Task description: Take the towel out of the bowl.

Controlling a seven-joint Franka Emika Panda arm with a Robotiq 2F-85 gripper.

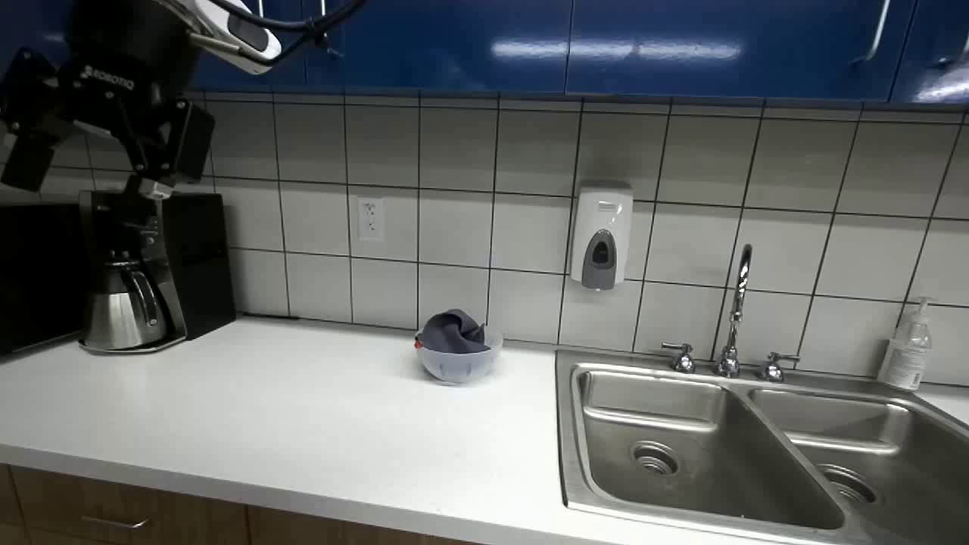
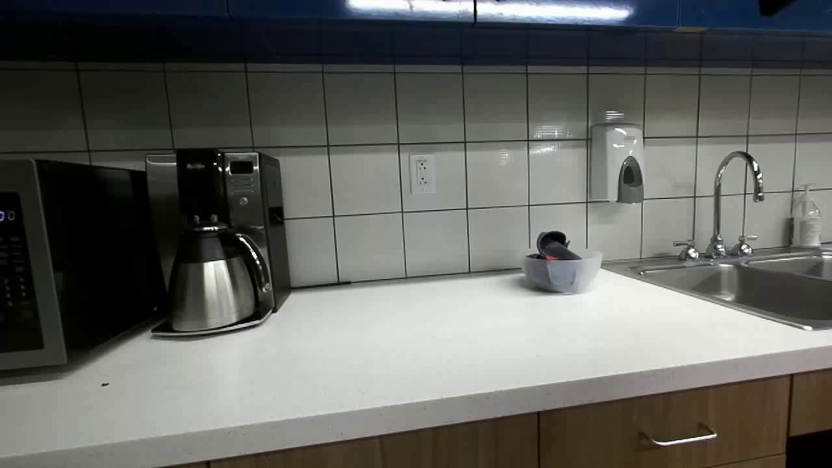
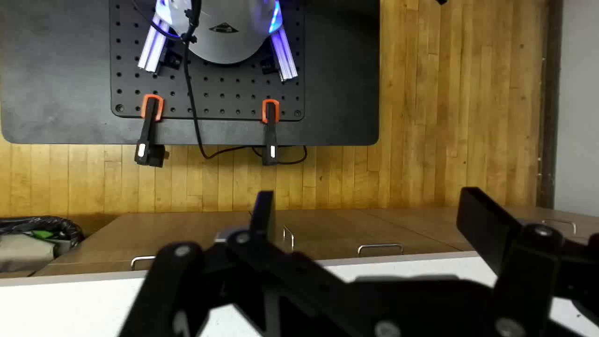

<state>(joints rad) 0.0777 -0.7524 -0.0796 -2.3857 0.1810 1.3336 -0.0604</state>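
The jaws gape empty; at their four o'clock in an exterior view, the towel [image 1: 453,333], likely soft and light, invites a pinch above the bowl [image 1: 458,369].

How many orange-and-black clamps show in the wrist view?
2: a left clamp and a right clamp, as pictured, both on the edge of the black tabletop. More may be off-frame.

The end effector [image 3: 368,199] points downward, spread wide.
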